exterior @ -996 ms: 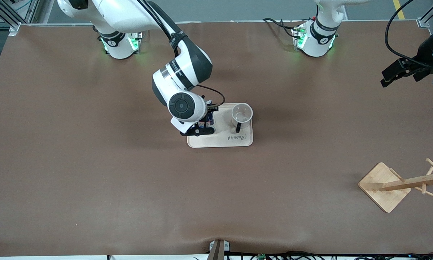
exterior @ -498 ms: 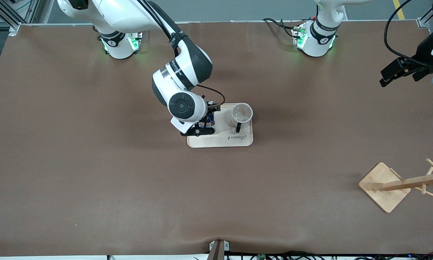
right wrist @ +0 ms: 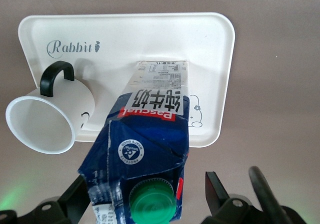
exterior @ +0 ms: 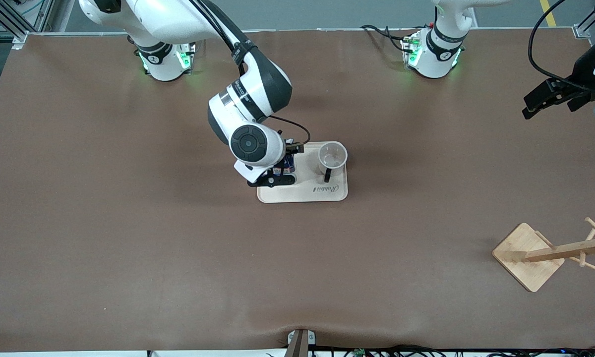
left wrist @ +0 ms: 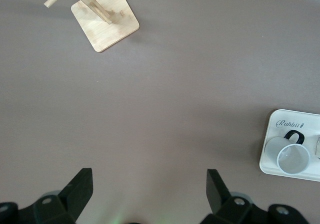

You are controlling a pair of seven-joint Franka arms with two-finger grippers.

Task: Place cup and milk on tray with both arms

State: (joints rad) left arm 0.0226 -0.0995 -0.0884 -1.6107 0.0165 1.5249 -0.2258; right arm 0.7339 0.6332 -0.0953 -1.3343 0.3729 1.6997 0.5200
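Note:
The cream tray (exterior: 327, 196) lies mid-table. The white cup (exterior: 332, 154) stands on it, toward the left arm's end. The milk (exterior: 288, 163) stands upright on the tray beside the cup, mostly hidden under the right wrist in the front view. My right gripper (exterior: 277, 174) is open around the carton. In the right wrist view the milk (right wrist: 150, 134) sits between the fingers of my right gripper (right wrist: 146, 189), with a gap on one side, and the cup (right wrist: 50, 119) and tray (right wrist: 210, 44) also show. My left gripper (exterior: 545, 99) is open and empty, up over the table's left-arm end.
A wooden rack (exterior: 528, 255) with a square base stands near the front camera at the left arm's end. It also shows in the left wrist view (left wrist: 102, 19), as do the tray (left wrist: 274, 134), the cup (left wrist: 292, 159) and my left gripper (left wrist: 150, 184).
The right arm's wrist has shifted very slightly over the tray. The left gripper has not moved. The cup, milk and tray have not moved.

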